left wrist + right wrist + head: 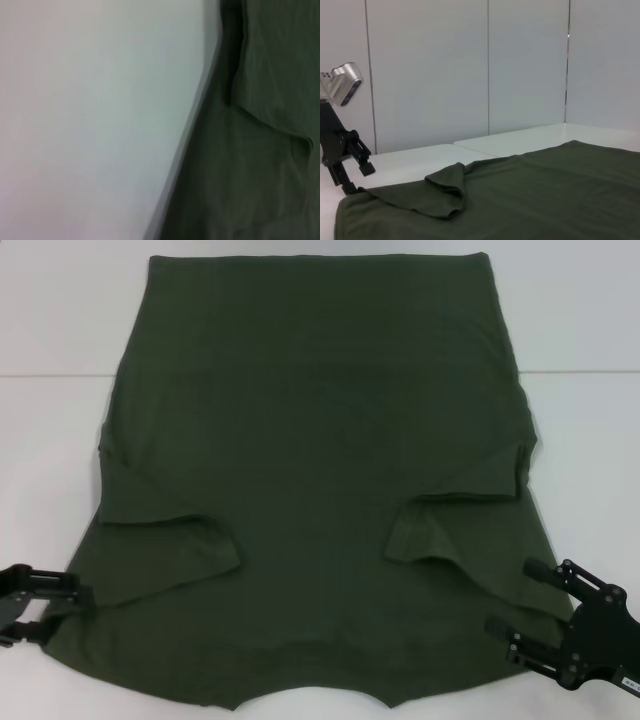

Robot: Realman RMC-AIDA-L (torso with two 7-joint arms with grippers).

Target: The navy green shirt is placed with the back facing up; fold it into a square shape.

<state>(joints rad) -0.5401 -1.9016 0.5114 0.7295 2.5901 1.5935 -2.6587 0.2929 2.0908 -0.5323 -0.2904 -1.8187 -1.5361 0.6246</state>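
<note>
Nearest the head camera is the neck edge of the navy green shirt (320, 490), a curved cut-out at the bottom of the head view. This shirt is big and dark olive green. It lies flat on the white table (590, 430) and covers most of it. Its plain side faces up, and no letters show. Both short sleeves are folded in on top of the body, so each one makes a small flap with a soft rounded edge. The cloth is mostly smooth, with only a few light wrinkles.

At the near left corner of the shirt is the left gripper (40, 610). Its black fingers point in toward the cloth, one above the other, with a gap between them. The lower one sits right at the shirt's side edge. I cannot tell if any cloth is between them.

At the near right corner is the right gripper (530, 600). Its two black fingers are spread wide apart, and both reach over the shirt's edge. They are not holding anything.

From the right wrist camera, the shirt (530, 195) spreads across the table with one folded sleeve humped up, and the left gripper (357, 172) stands at its far corner.

Farther away, the shirt's straight bottom hem lies near the far edge of the table.
</note>
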